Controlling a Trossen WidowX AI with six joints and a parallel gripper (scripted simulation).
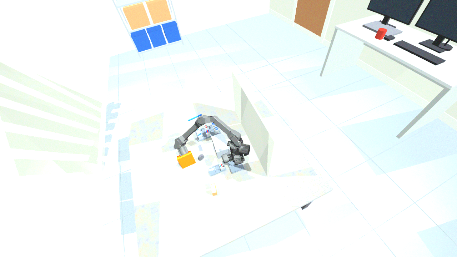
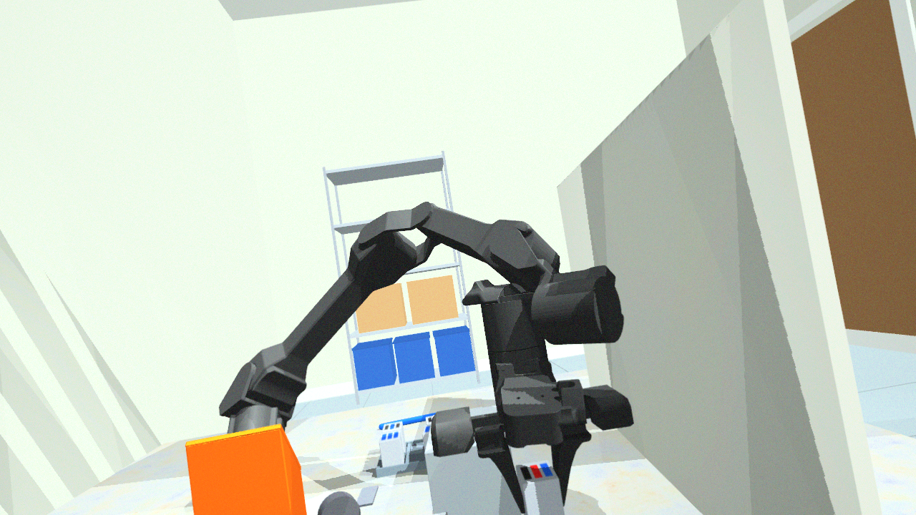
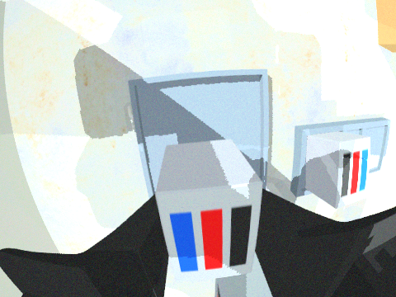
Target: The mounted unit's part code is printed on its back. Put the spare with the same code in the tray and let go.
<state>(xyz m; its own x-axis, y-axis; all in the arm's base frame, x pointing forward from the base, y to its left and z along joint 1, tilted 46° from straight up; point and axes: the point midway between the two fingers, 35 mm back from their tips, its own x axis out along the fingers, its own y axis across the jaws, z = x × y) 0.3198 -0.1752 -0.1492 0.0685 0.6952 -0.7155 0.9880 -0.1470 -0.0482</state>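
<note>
My gripper (image 1: 234, 163) (image 2: 542, 499) (image 3: 204, 191) is shut on a white-grey unit (image 2: 537, 472) (image 3: 198, 169) with blue, red and black stripes on the face toward the wrist camera. The unit is upright over the near part of the light-blue tray (image 1: 234, 171) (image 3: 200, 76); its lower end is hidden, so I cannot tell whether it touches the tray floor. Another unit (image 1: 221, 166) (image 3: 323, 169) with black, red and cyan stripes stands in a small divided holder (image 1: 213, 171) (image 3: 346, 123) beside the tray. No printed back code is readable.
Several striped units stand in a rack (image 2: 384, 472) at the back. A grey box (image 1: 221, 150) (image 2: 464, 480) stands beside the gripper. A tall panel (image 1: 257, 131) (image 2: 678, 256) rises to the right. An orange block (image 1: 186, 160) (image 2: 243, 477) stands at the arm's base, with a grey disc (image 1: 201, 157) (image 2: 338, 503) nearby.
</note>
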